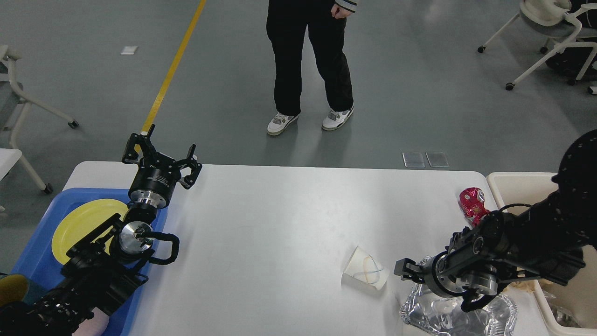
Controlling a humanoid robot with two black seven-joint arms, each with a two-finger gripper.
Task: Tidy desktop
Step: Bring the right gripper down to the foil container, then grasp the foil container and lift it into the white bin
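Two grippers over desktop (289,219), left fingers (140,144) apart, right fingers (403,269) unclear
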